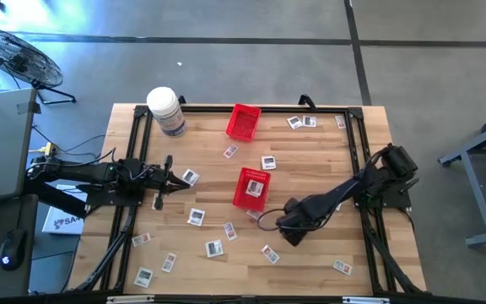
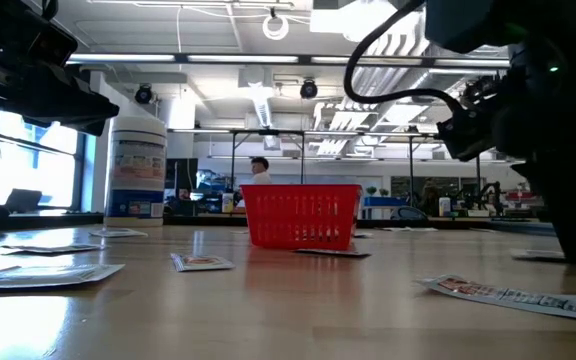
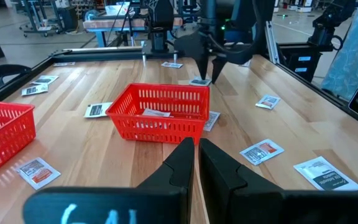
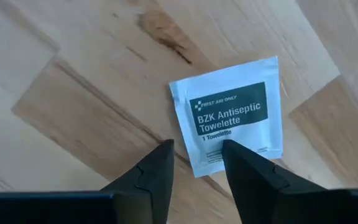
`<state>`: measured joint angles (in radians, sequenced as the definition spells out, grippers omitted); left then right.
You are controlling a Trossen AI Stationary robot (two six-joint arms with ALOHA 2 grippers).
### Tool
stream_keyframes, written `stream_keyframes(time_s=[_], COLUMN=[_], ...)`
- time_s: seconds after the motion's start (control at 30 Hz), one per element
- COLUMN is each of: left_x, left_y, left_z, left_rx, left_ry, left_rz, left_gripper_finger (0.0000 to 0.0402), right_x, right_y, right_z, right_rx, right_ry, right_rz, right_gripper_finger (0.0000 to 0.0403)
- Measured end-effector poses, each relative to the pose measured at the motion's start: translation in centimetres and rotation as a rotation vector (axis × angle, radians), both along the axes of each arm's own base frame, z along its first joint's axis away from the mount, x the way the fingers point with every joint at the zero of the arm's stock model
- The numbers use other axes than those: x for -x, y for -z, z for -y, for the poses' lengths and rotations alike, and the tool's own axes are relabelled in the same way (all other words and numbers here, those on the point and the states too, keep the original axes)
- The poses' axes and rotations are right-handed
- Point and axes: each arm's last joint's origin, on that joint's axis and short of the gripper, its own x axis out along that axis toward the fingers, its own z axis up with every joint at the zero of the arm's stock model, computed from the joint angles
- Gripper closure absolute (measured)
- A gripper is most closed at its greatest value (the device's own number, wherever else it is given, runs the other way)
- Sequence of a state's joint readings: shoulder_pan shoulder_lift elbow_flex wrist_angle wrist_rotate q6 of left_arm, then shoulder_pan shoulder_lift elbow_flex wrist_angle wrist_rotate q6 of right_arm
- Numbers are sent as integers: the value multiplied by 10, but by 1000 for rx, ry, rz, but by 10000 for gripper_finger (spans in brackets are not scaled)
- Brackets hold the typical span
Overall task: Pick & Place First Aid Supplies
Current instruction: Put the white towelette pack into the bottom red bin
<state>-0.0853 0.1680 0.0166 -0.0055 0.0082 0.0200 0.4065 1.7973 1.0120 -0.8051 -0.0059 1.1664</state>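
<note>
Several small white first aid packets lie flat on the wooden table (image 1: 310, 169), among them one (image 1: 196, 217) and another (image 1: 269, 253). My right gripper (image 4: 197, 163) points straight down, open, over the near corner of a "BZK Antiseptic Towelette" packet (image 4: 229, 115). One finger stands above the packet and the other beside its edge. The left wrist view shows that gripper (image 3: 207, 73) over the same packet (image 3: 199, 81), beyond a red basket (image 3: 160, 112). My left gripper (image 3: 197, 155) waits shut at the table's left (image 1: 163, 181), holding nothing. My right gripper comes at the towelette packet's near corner (image 4: 213, 163) from above, pointing down, fingers spread. The packet lies flat on the table. I cannot tell whether the fingertips touch it.
A red mesh basket (image 1: 251, 187) with a packet inside stands just left of my right gripper. A second red basket (image 1: 243, 122) and a big white jar (image 1: 165, 110) stand toward the far edge. A black frame (image 1: 357, 135) rims the table.
</note>
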Motion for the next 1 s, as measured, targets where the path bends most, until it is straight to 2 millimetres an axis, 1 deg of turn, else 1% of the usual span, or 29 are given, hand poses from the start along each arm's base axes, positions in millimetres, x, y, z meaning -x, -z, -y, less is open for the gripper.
stream_keyframes(time_s=[0.13,0.53,0.63,0.8,0.9,1.0], left_x=[0,0,0,0,0,0], left_y=[0,0,0,0,0,0], left_z=[0,0,0,0,0,0], left_rx=[0,0,0,0,0,0], left_ry=[0,0,0,0,0,0], left_rz=[0,0,0,0,0,0], left_gripper_finger=[380,380,380,380,380,380], right_x=[3,5,3,-12,-28,-44], right_y=[5,7,5,-12,-32,-53], right_z=[2,3,2,-2,-4,-3], right_rx=[19,38,37,51,57,94], right_ry=[-30,-25,-24,-20,-22,-70], right_rz=[1,-5,-7,18,100,191], right_gripper_finger=[292,389,399,397,401,399])
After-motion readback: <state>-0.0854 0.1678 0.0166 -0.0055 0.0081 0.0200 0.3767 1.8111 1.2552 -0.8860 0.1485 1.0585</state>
